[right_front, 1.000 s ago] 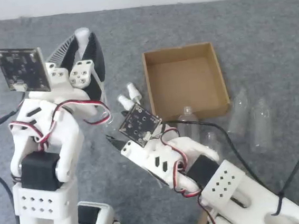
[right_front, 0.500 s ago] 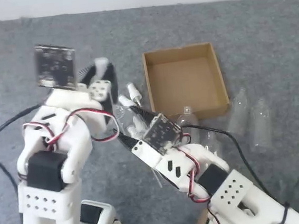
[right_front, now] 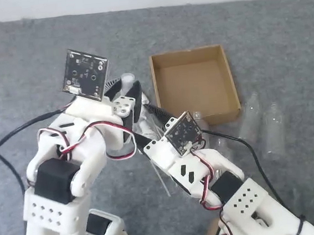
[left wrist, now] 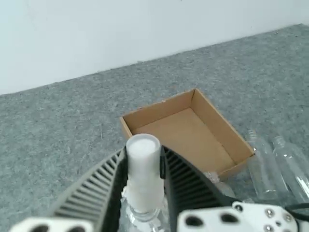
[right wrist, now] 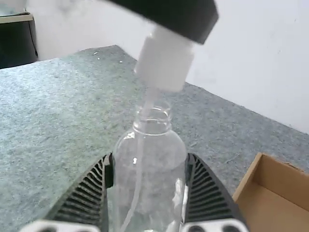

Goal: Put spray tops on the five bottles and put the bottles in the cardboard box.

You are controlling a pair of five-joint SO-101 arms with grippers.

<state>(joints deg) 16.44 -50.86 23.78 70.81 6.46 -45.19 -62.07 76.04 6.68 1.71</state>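
Clear bottle [right wrist: 147, 164] is standing upright in right fingers [right wrist: 89, 191] beside the cardboard box [right wrist: 277, 191]; left fingers [left wrist: 188, 179] are holding a spray top [left wrist: 143, 166] over its neck.

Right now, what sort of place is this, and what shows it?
Likely a robotics lab bench: two white robot arms with exposed wiring on a grey mat, plus clear bottles and a cardboard box.

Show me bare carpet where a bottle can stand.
Bare: the carpet left of the cardboard box and beyond it; the box is empty. Crowded: before the box, where the left gripper and right gripper meet, and right of it, among loose bottles.
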